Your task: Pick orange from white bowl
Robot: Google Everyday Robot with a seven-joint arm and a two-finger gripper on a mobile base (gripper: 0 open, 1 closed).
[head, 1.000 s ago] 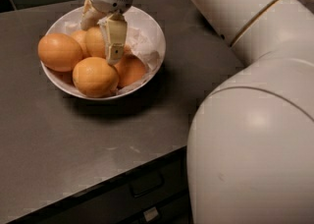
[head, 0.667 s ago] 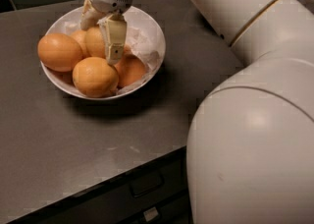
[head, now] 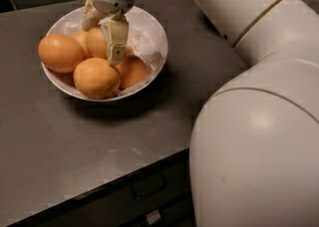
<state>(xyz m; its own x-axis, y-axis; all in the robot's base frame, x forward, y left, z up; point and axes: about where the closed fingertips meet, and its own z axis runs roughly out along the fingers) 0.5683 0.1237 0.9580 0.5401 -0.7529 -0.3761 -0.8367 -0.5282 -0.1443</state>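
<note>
Nearest, on the right, the robot's bulky white arm [head: 249, 136] fills the view. A dark countertop [head: 75, 136] with drawer fronts [head: 144, 188] below carries the white bowl [head: 154, 32], lined with crumpled paper. Several round fruits sit inside it. The gripper [head: 101, 39] reaches down into the bowl at the orange [head: 94, 46] in the middle of the pile; whether it grips the fruit cannot be told.

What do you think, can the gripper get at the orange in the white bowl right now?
Probably yes. The gripper hangs down into the white bowl, open fingers either side of the orange. Nothing covers it, though other fruit crowd close beside it.
</note>
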